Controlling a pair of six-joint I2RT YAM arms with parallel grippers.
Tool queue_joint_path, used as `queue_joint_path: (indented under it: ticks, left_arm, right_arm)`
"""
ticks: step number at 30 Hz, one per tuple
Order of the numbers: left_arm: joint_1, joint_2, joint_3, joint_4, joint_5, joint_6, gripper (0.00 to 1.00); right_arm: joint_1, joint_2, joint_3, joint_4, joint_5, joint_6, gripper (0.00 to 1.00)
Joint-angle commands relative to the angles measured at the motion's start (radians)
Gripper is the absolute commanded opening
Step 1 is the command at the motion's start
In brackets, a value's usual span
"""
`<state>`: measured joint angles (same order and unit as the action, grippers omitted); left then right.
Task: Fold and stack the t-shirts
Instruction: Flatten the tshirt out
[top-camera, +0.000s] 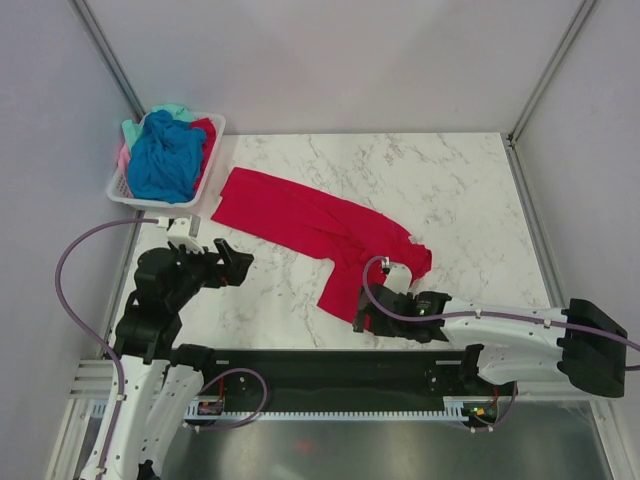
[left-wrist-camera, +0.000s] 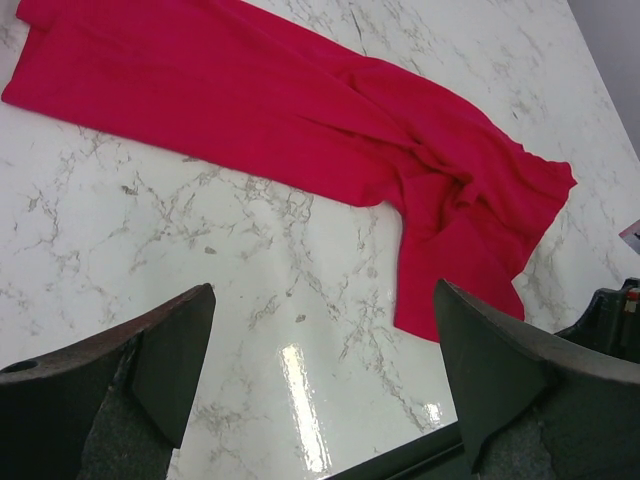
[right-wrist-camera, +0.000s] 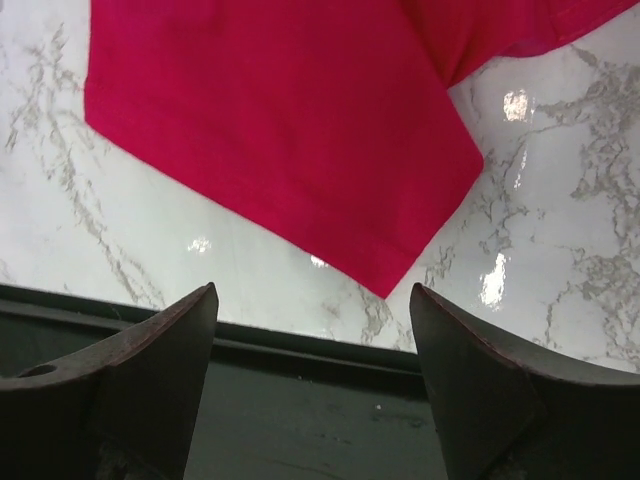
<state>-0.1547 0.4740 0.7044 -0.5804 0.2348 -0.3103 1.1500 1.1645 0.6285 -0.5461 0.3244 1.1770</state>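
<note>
A crimson red t-shirt (top-camera: 310, 226) lies half spread and rumpled across the marble table, running from the basket side to the middle, with one flap reaching toward the near edge. It fills the upper part of the left wrist view (left-wrist-camera: 300, 110) and of the right wrist view (right-wrist-camera: 290, 120). My left gripper (top-camera: 240, 266) is open and empty, left of the shirt. My right gripper (top-camera: 362, 318) is open and empty above the table's near edge, just before the shirt's near corner (right-wrist-camera: 385, 290). A bright blue shirt (top-camera: 165, 157), with teal, pink and red ones under it, sits in the basket.
A white slatted basket (top-camera: 196, 200) stands at the table's far left corner. A black rail (right-wrist-camera: 300, 400) runs along the near edge under the right gripper. Grey walls and metal frame posts (top-camera: 545, 70) close in the table.
</note>
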Motion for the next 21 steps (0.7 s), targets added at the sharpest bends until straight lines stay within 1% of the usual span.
queue_joint_path:
  ticks: [1, 9, 12, 13, 15, 16, 18, 19, 21]
  left_arm:
    - [-0.003, -0.009, 0.001, 0.027, 0.003, -0.029, 0.97]
    - [-0.003, -0.009, 0.001, 0.030, 0.015, -0.026, 0.97]
    - [-0.003, -0.012, 0.000, 0.031, 0.017, -0.026, 0.97]
    - [-0.003, -0.012, -0.002, 0.030, 0.018, -0.026, 0.97]
    - [-0.003, -0.015, 0.000, 0.030, 0.014, -0.026, 0.97]
    - [-0.003, -0.017, -0.002, 0.030, 0.014, -0.026, 0.97]
    - [-0.002, -0.018, -0.002, 0.030, 0.009, -0.027, 0.97]
    - [-0.003, -0.018, -0.003, 0.031, 0.008, -0.027, 0.97]
    - [-0.003, -0.018, -0.006, 0.030, -0.003, -0.029, 0.97]
  right_arm:
    - [0.013, 0.049, -0.021, 0.080, 0.064, 0.101, 0.85]
    - [0.019, 0.112, -0.050, 0.106, 0.091, 0.127, 0.79]
    - [0.020, 0.153, -0.052, 0.121, 0.088, 0.124, 0.71]
    - [0.019, 0.167, -0.050, 0.127, 0.082, 0.119, 0.66]
    - [0.022, 0.211, -0.043, 0.143, 0.073, 0.110, 0.60]
    - [0.027, 0.227, -0.038, 0.143, 0.073, 0.108, 0.50]
    - [0.046, 0.259, -0.038, 0.146, 0.076, 0.119, 0.39]
    - [0.054, 0.264, -0.041, 0.147, 0.082, 0.125, 0.27]
    - [0.068, 0.261, -0.056, 0.156, 0.087, 0.133, 0.14]
